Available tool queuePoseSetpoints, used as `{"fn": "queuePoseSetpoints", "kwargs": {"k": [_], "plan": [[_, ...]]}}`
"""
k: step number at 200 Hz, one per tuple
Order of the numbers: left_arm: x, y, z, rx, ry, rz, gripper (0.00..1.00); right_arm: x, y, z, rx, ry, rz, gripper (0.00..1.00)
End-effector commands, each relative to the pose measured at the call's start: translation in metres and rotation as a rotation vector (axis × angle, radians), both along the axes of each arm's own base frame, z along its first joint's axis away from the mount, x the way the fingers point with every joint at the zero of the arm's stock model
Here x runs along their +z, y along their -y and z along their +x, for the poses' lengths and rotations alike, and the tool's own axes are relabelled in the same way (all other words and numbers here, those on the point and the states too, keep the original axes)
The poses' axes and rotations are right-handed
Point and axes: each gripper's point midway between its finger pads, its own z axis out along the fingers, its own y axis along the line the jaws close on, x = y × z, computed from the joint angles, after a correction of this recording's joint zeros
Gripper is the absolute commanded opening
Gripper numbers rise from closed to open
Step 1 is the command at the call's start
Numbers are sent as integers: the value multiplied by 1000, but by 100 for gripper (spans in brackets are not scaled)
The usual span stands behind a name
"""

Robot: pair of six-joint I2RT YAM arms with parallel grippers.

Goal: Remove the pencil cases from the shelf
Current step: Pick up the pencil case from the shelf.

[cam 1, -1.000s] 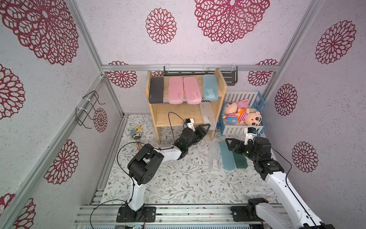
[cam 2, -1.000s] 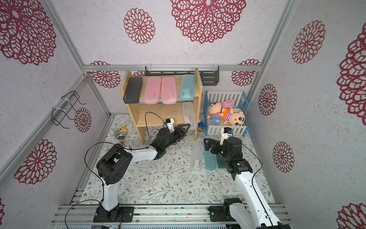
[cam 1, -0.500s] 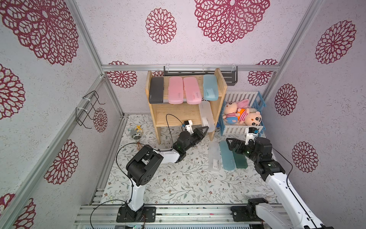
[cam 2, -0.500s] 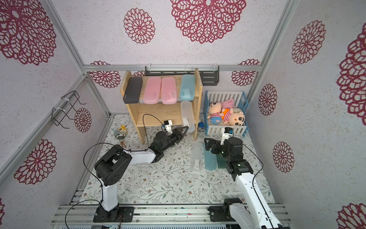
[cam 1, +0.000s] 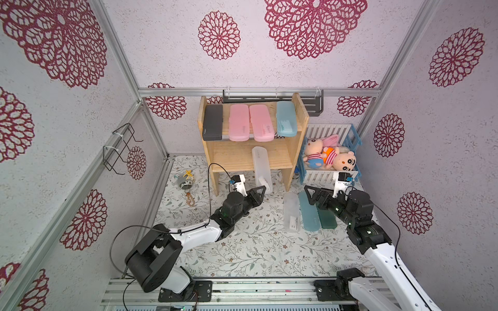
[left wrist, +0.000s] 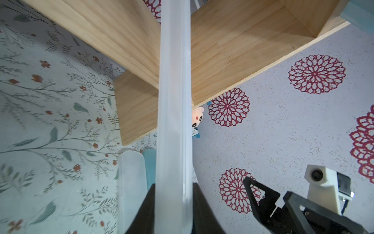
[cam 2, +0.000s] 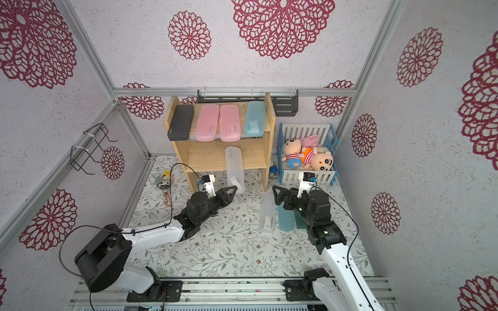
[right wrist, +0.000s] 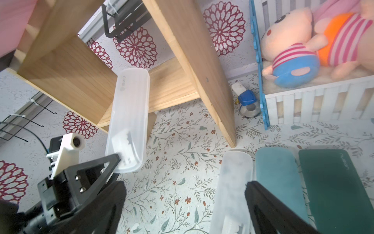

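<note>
Right wrist view shows my left gripper (right wrist: 116, 162) clamped on the near end of the frosted clear pencil case (right wrist: 129, 109). Its far end is held above the lower board of the shelf (right wrist: 77, 81), centre frame in a top view. I judge it light, stiff and slick, so this end grip may swivel. The right gripper (cam 1: 310, 194) hangs open.

shelf (cam 1: 231, 159): pale unpainted wood, matt, grain showing
frosted pencil case (cam 1: 260, 167): translucent plastic, smooth, milky
pink pencil cases (cam 1: 238, 126): smooth plastic, faint sheen
black pencil case (cam 1: 213, 122): matt plastic
plush toys (cam 1: 345, 164): soft fuzzy cloth
</note>
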Motion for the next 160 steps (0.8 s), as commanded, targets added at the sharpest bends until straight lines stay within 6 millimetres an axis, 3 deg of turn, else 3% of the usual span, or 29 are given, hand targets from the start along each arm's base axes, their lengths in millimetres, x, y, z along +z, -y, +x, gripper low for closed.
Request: {"fn": "queuePoseSetpoints", "kwargs": {"k": [1, 21, 63, 113, 160], "plan": [[-26, -24, -12, 55, -7, 146, 0, 23, -26, 1, 58, 55, 95, 99], [-32, -31, -27, 47, 0, 194, 0, 23, -64, -2, 135, 47, 140, 99], [-25, -39, -55, 25, 79, 257, 0, 16, -137, -9, 271, 3, 181, 99], [-16, -56, -77, 30, 146, 268, 0, 8, -191, -6, 343, -21, 157, 99], [-13, -69, -91, 36, 171, 276, 0, 3, -226, 0, 389, -29, 148, 99]]}}
